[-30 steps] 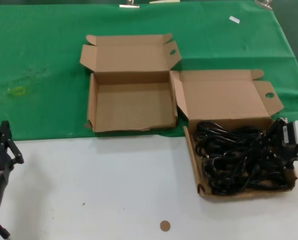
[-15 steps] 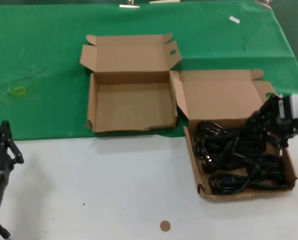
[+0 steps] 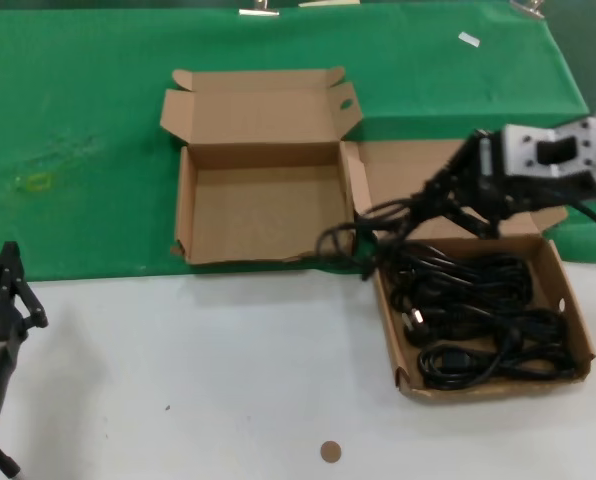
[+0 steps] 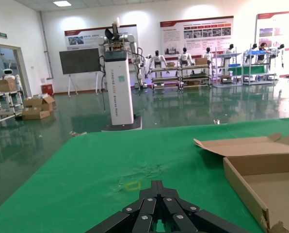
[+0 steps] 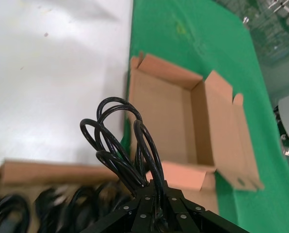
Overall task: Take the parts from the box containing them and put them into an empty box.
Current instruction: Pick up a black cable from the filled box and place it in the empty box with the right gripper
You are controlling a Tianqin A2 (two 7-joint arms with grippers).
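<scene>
1. Left gripper (image 3: 8, 285): idle at the near left edge of the counter (image 3: 208, 380), fingers pressed together, holding nothing.
2. Remaining cords (image 3: 478, 320): lying in the full box (image 3: 568, 300), below the right fingers.
3. Right gripper (image 3: 448, 200): above that box's far side, fingers clamped on a cord bundle (image 3: 373, 228) whose loops trail toward the empty box (image 3: 185, 205), just beyond them.

Overhead head view, low wrist views, all sharing the empty box (image 3: 263, 205).
</scene>
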